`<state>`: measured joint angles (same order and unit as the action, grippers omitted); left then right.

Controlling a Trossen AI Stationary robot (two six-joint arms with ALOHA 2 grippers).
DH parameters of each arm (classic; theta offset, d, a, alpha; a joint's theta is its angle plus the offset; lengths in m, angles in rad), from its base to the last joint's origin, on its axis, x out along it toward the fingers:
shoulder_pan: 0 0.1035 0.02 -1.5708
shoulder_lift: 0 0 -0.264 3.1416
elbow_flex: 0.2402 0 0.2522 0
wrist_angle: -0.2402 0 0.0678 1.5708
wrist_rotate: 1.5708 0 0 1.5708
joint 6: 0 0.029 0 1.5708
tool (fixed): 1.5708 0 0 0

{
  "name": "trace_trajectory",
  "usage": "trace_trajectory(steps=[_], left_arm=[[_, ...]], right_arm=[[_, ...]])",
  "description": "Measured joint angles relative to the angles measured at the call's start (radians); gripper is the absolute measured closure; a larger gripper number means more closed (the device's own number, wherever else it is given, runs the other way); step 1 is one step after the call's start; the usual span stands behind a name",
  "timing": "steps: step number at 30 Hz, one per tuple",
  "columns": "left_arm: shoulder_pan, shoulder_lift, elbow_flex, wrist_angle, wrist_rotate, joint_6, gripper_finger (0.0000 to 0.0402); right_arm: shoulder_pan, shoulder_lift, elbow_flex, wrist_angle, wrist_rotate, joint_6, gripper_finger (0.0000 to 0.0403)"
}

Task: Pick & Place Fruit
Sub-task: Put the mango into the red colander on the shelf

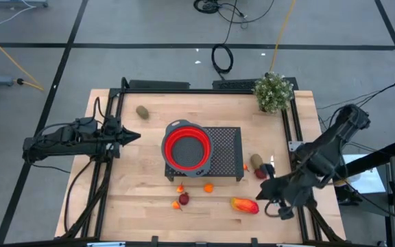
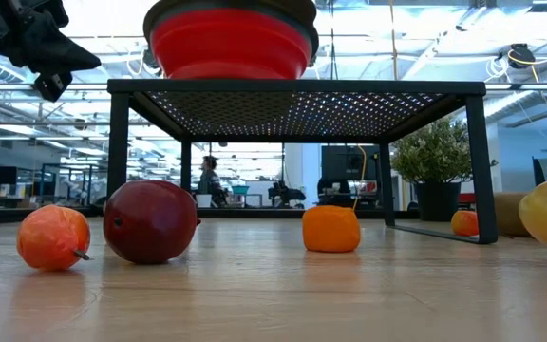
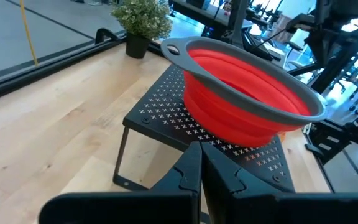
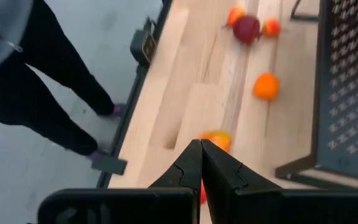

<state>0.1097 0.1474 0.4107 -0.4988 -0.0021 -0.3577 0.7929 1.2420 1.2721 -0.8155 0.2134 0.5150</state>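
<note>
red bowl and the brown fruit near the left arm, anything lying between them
Nothing. In the high view only bare wooden table separates the red bowl from the brown fruit; the shut left gripper points into that gap from the side.

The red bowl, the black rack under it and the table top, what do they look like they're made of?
Red bowl: likely silicone, matte, with stepped collapsible folds and a grey rim. Black rack: apparently metal, a matte dark perforated sheet on thin square legs. Table top: wood, pale planks with visible grain and a light sheen, probably sealed.
</note>
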Motion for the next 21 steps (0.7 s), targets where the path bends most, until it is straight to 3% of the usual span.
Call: trace_trajectory(steps=[11,18,21], left_arm=[[0.000,0.000,0.000,-0.038,0.042,0.023,0.0394],[0.000,0.000,0.000,-0.057,0.056,0.024,0.0394],[0.000,0.000,0.000,-0.056,0.056,0.024,0.0394]], right_arm=[[0.048,0.146,0.048,-0.040,-0.005,0.191,0.0403],[0.038,0.169,0.048,-0.083,-0.011,0.298,0.0403],[0.020,0.162,0.048,-0.121,-0.074,0.349,0.0403]])
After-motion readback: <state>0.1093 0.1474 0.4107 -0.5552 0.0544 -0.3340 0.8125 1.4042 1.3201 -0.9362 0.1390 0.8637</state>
